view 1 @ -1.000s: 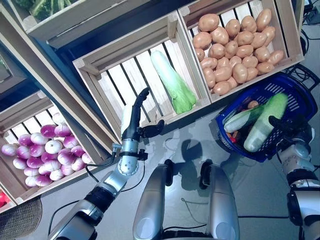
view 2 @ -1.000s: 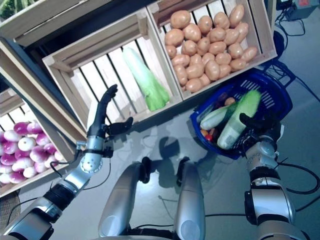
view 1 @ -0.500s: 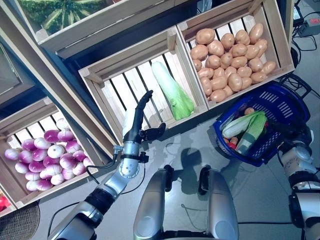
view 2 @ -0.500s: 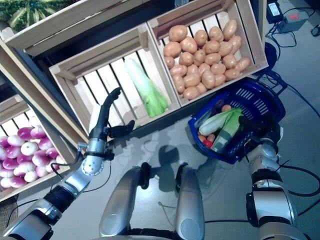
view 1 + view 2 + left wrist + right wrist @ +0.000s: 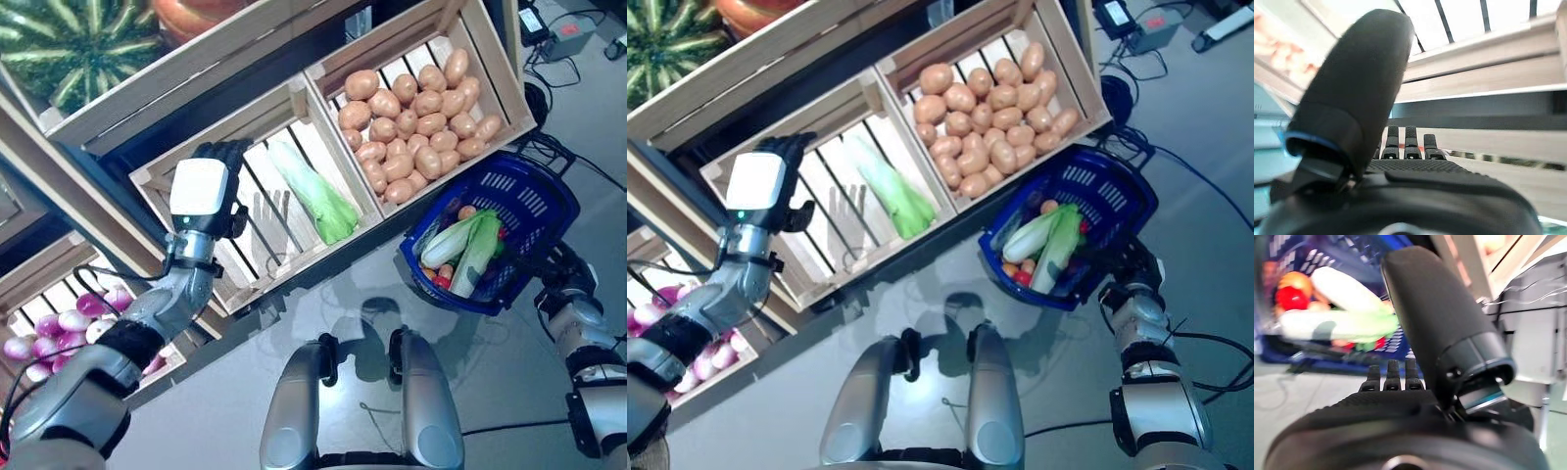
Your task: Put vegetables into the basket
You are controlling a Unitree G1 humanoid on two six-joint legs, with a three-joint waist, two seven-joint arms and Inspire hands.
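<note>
Now two pale green vegetables (image 5: 468, 247) lie in the blue basket (image 5: 534, 201) at 3 o'clock. Right hand (image 5: 1415, 382) beside its rim: fingers straight, empty. Left hand (image 5: 206, 191) at 10 o'clock, fingers relaxed, empty, near the cabbage (image 5: 312, 191) in the crate (image 5: 294, 257).

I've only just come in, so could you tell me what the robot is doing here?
It is filling the blue basket, which holds two cabbages and smaller produce. The left robot hand, empty, is raised at the middle crate, where one cabbage remains. The right robot hand is by the basket.
</note>
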